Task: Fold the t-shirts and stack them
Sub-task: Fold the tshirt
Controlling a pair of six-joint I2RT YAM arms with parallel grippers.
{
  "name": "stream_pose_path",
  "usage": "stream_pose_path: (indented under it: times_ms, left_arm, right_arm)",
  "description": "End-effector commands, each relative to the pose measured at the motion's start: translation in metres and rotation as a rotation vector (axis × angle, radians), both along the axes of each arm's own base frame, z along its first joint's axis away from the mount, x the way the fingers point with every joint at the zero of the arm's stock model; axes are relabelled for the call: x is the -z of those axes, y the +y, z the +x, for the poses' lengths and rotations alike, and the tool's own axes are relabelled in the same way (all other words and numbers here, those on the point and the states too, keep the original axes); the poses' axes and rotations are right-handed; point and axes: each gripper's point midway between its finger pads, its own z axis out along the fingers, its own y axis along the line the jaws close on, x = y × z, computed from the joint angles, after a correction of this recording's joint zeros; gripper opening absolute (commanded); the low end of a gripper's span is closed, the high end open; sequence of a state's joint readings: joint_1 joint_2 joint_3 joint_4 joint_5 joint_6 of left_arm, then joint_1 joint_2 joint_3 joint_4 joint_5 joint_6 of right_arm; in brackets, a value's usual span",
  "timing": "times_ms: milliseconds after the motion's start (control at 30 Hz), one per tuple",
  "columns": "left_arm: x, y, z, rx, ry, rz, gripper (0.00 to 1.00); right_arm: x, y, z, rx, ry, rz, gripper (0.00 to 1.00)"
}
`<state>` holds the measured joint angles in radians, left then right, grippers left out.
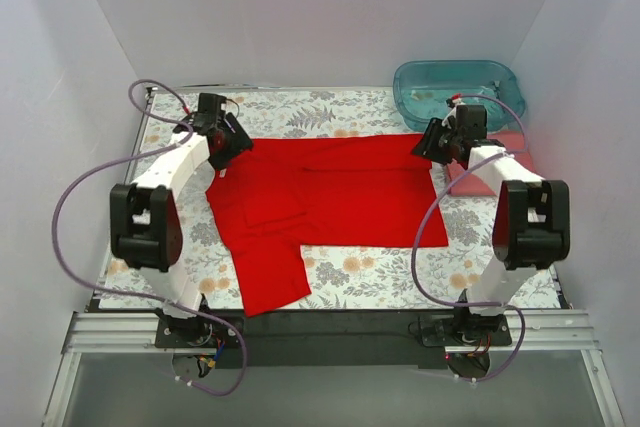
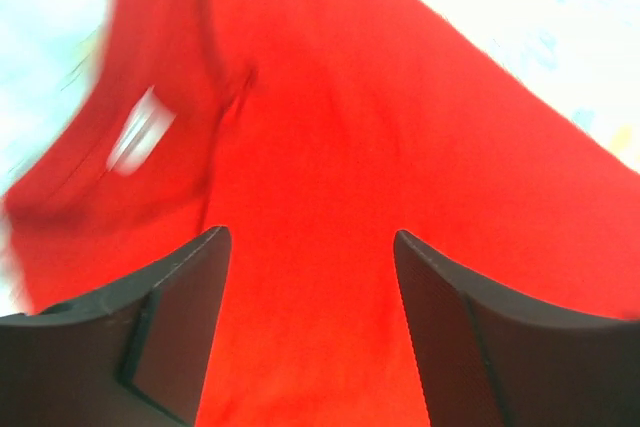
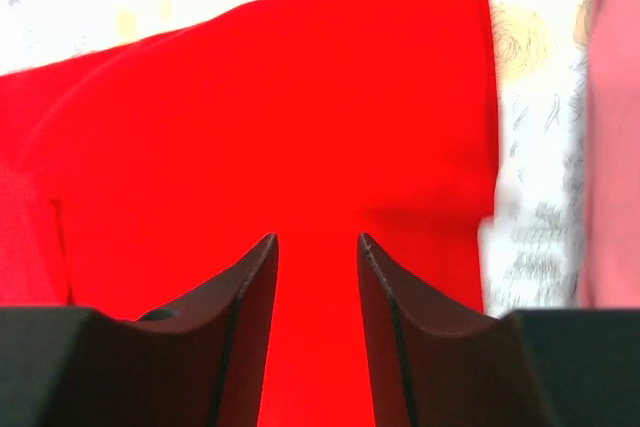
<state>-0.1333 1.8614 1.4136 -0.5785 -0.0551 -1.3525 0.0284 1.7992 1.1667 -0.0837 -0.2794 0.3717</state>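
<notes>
The bright red t-shirt (image 1: 330,192) lies partly folded on the floral tablecloth, one part hanging toward the near edge. My left gripper (image 1: 228,144) is over the shirt's far left corner, open, with red cloth (image 2: 320,147) and a white neck label (image 2: 140,132) below the jaws (image 2: 310,237). My right gripper (image 1: 432,144) is over the far right corner, open, above red cloth (image 3: 300,127), its jaws (image 3: 316,239) a narrow gap apart. The salmon-pink t-shirt (image 1: 468,180) lies folded at the right, mostly hidden by the right arm; its edge shows in the right wrist view (image 3: 612,127).
A translucent teal tub (image 1: 458,90) stands at the back right corner. The floral tablecloth (image 1: 400,272) shows in front of and behind the red shirt. White walls close in the left, back and right sides.
</notes>
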Motion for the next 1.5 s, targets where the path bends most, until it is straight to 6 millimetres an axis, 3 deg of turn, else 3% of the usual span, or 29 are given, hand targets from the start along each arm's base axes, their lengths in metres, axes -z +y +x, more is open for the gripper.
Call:
stream_pose_path:
  times_ms: [0, 33, 67, 133, 167, 200, 233, 267, 400, 433, 467, 567, 767, 900, 967, 1000, 1033, 1133, 1233, 1467]
  left_arm:
    - [-0.060, 0.020, -0.055, -0.051, -0.056, 0.039, 0.66]
    - [-0.056, 0.023, -0.069, -0.052, -0.037, 0.045, 0.67]
    - [-0.034, 0.025, -0.100, -0.049, 0.038, 0.046, 0.67]
    - [-0.036, 0.027, -0.130, -0.051, 0.034, 0.034, 0.67]
    - [-0.018, 0.029, -0.155, -0.050, 0.099, 0.035, 0.67]
    - [-0.011, 0.031, -0.169, -0.055, 0.123, 0.042, 0.67]
    - [-0.012, 0.035, -0.182, -0.073, 0.127, 0.047, 0.67]
    - [0.001, 0.038, -0.196, -0.083, 0.167, 0.054, 0.67]
    - [0.022, 0.036, -0.223, -0.110, 0.239, 0.030, 0.64]
    - [0.027, 0.037, -0.225, -0.128, 0.254, 0.030, 0.63]
    - [0.043, 0.042, -0.228, -0.169, 0.289, 0.053, 0.51]
    - [0.049, 0.049, -0.219, -0.190, 0.274, 0.092, 0.45]
    - [0.066, 0.046, -0.213, -0.178, 0.290, 0.084, 0.43]
    - [0.081, 0.050, -0.223, -0.185, 0.331, 0.109, 0.40]
    - [0.085, 0.054, -0.227, -0.191, 0.337, 0.126, 0.20]
    - [0.085, 0.054, -0.227, -0.190, 0.337, 0.127, 0.20]
    - [0.085, 0.055, -0.228, -0.191, 0.339, 0.133, 0.11]
    - [0.084, 0.060, -0.229, -0.183, 0.331, 0.164, 0.00]
    - [0.080, 0.062, -0.228, -0.173, 0.314, 0.170, 0.00]
    - [0.072, 0.060, -0.225, -0.155, 0.250, 0.155, 0.00]
  right_arm:
    - [-0.030, 0.016, -0.036, -0.045, -0.043, -0.061, 0.45]
    - [-0.019, 0.020, -0.054, -0.056, -0.006, -0.076, 0.45]
    - [-0.024, 0.021, -0.068, -0.052, -0.005, -0.106, 0.47]
    - [-0.013, 0.037, -0.099, -0.105, 0.041, -0.138, 0.49]
    - [-0.017, 0.036, -0.112, -0.106, 0.043, -0.171, 0.50]
    - [-0.015, 0.047, -0.126, -0.146, 0.047, -0.190, 0.50]
    - [-0.015, 0.044, -0.138, -0.143, 0.044, -0.225, 0.51]
    - [-0.014, 0.045, -0.148, -0.152, 0.051, -0.241, 0.51]
    - [-0.005, 0.050, -0.187, -0.208, 0.065, -0.250, 0.51]
    - [-0.004, 0.049, -0.192, -0.214, 0.061, -0.248, 0.51]
    - [0.001, 0.045, -0.199, -0.220, 0.060, -0.259, 0.51]
    - [0.005, 0.043, -0.202, -0.230, 0.064, -0.269, 0.50]
    - [0.012, 0.037, -0.203, -0.215, 0.075, -0.303, 0.50]
    - [0.016, 0.030, -0.203, -0.195, 0.085, -0.332, 0.50]
    - [0.016, 0.025, -0.202, -0.175, 0.088, -0.352, 0.50]
    - [0.015, 0.023, -0.200, -0.166, 0.086, -0.360, 0.50]
    - [0.015, 0.020, -0.200, -0.155, 0.090, -0.369, 0.50]
    - [0.017, 0.004, -0.202, -0.096, 0.118, -0.410, 0.50]
    - [0.022, -0.014, -0.206, -0.042, 0.165, -0.392, 0.57]
    - [0.037, -0.048, -0.219, 0.067, 0.274, -0.343, 0.56]
